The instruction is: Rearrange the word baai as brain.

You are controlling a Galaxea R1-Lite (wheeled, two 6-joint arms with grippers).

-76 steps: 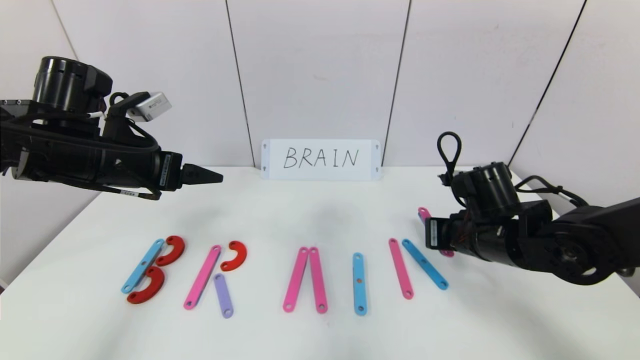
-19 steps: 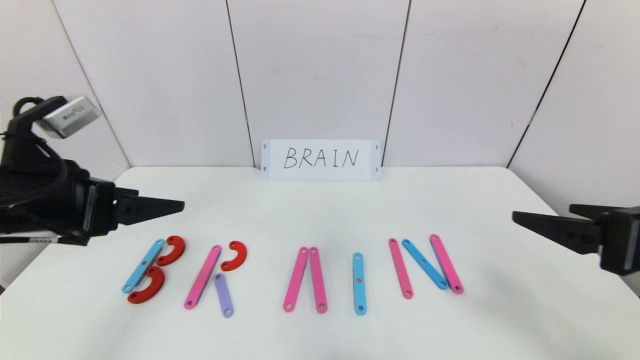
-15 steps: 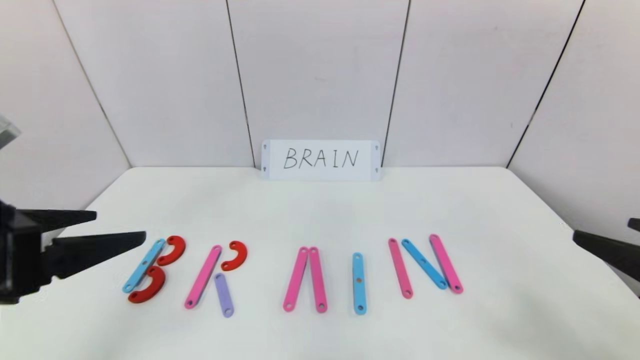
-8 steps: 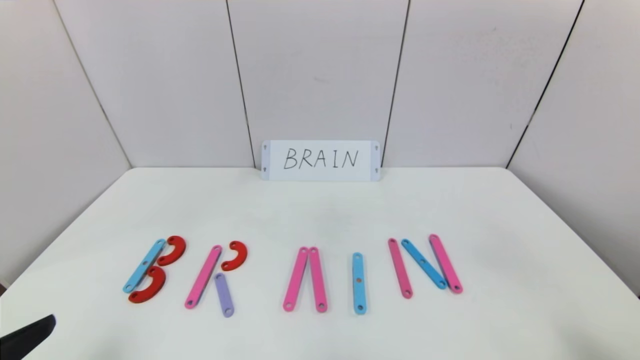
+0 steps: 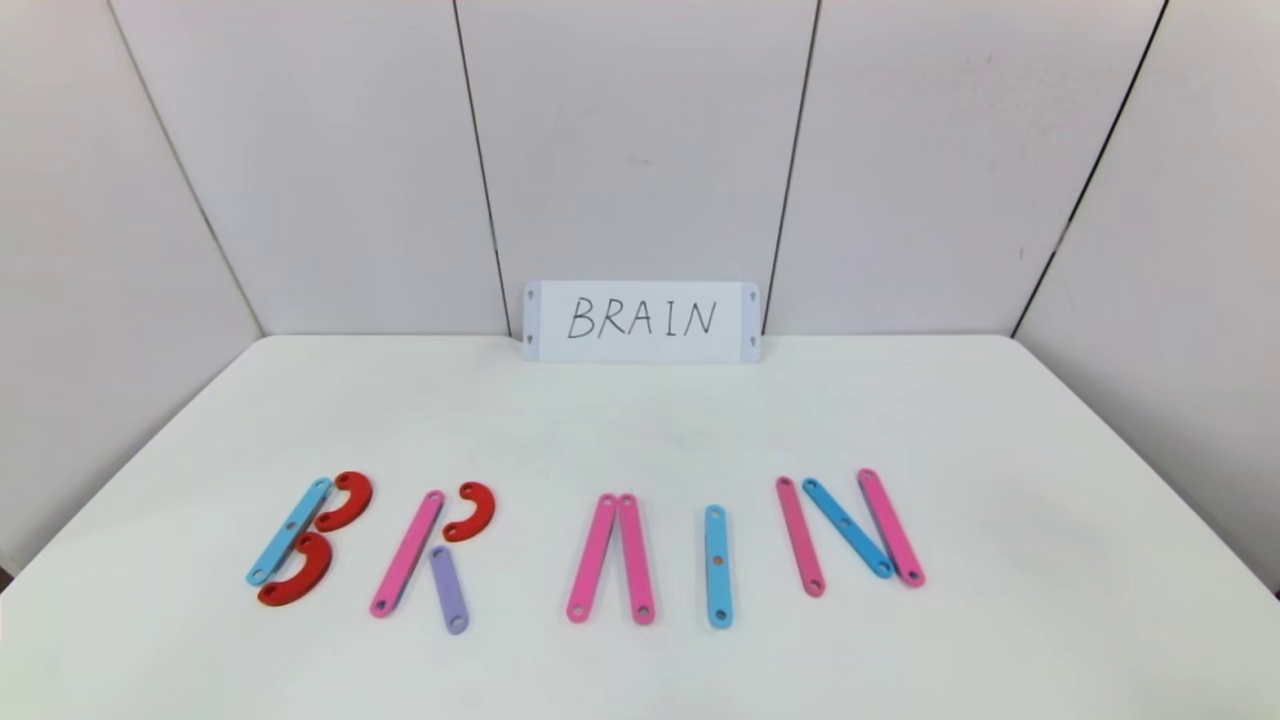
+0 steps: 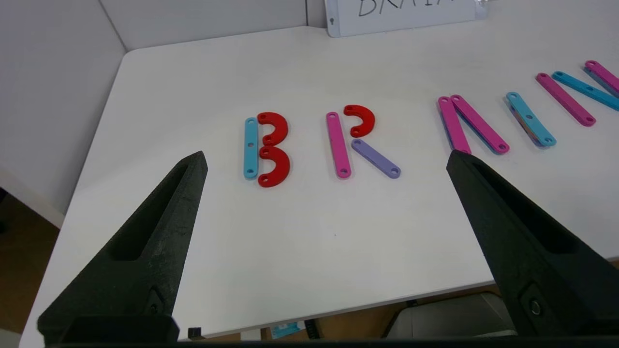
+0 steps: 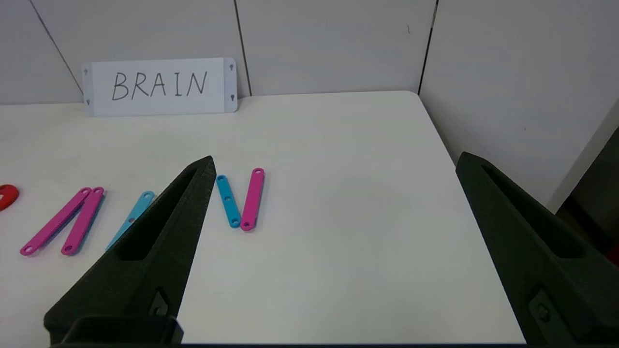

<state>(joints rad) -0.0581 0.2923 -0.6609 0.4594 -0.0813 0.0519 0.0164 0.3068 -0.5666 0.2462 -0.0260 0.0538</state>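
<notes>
The word of flat plastic pieces lies in a row near the table's front and reads B R A I N. The B is a blue strip [image 5: 288,531] with two red curves [image 5: 343,501]. A pink strip [image 5: 406,553], a red curve [image 5: 470,511] and a purple strip [image 5: 447,590] form the R. Two pink strips [image 5: 592,558] make the A, one blue strip [image 5: 718,566] the I. Pink, blue [image 5: 848,527] and pink strips form the N. My left gripper [image 6: 325,155] is open and empty, short of the B and R. My right gripper [image 7: 336,157] is open and empty, to the right of the N.
A white card [image 5: 641,320] with handwritten BRAIN stands against the back wall. White panels close in the white table [image 5: 640,430] at the back and both sides. The table's front edge [image 6: 338,314] shows in the left wrist view.
Both arms have drawn back toward me and left the head view. Five seconds ago the right gripper was at the N's last pink strip, which now lies in place. The other pieces have not moved since.
</notes>
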